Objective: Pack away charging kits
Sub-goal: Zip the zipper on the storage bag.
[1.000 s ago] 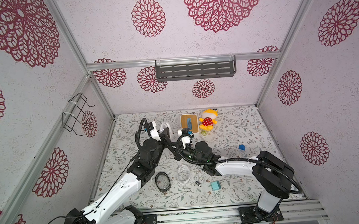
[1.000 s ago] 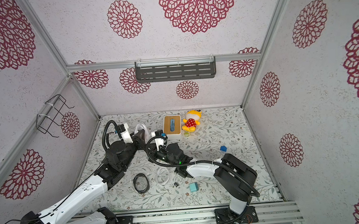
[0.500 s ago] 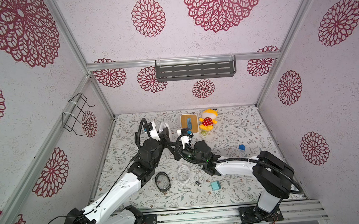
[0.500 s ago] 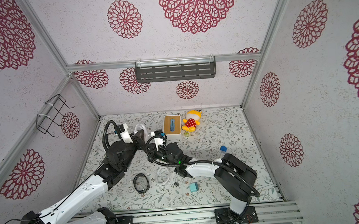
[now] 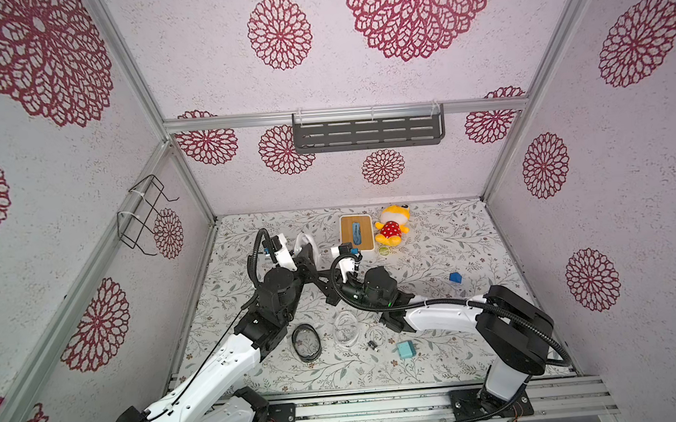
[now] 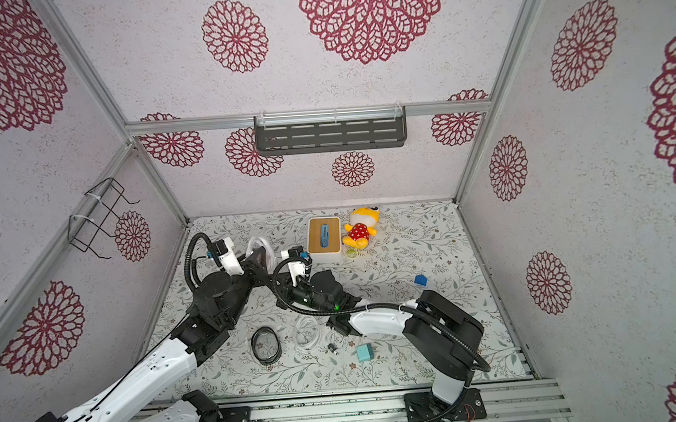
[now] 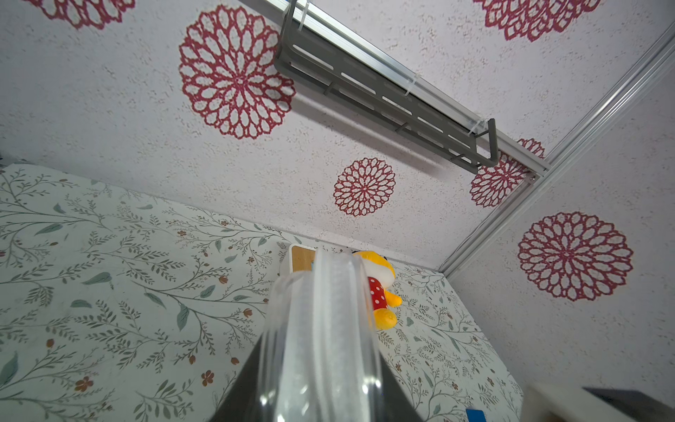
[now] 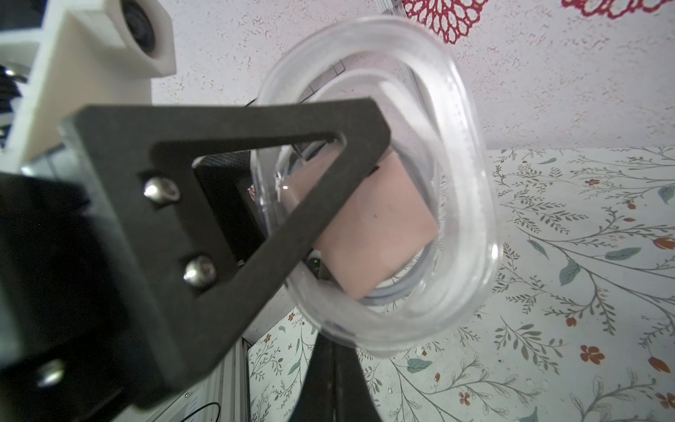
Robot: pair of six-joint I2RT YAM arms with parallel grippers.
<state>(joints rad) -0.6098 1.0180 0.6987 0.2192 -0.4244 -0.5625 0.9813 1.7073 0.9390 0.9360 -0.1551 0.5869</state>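
Note:
My left gripper [image 5: 308, 255] [image 7: 321, 394] is shut on a clear plastic tub [image 5: 302, 243] [image 8: 383, 204], held on its side above the table's back left. Inside the tub sit a pale pink cube adapter [image 8: 380, 234] and a coiled cable [image 8: 394, 292]. The tub's rim [image 7: 325, 329] stands between the dark fingers [image 7: 248, 383]. My right gripper [image 8: 330, 341] [image 5: 319, 274] is shut, its tips just under the tub's rim. A teal adapter [image 5: 406, 349] [image 6: 364, 352] and a coiled white cable [image 5: 373, 333] lie on the near table.
A clear ring-shaped lid [image 5: 346, 327] and a black ring [image 5: 306, 342] lie near the front. A white box with wooden lid [image 5: 356, 233], a yellow plush toy [image 5: 392, 226] and a small green disc [image 5: 384, 250] sit at the back. A dark blue block [image 5: 455, 278] lies right.
The right gripper has edged slightly left toward the tub. The left gripper and the tub have also shifted slightly left.

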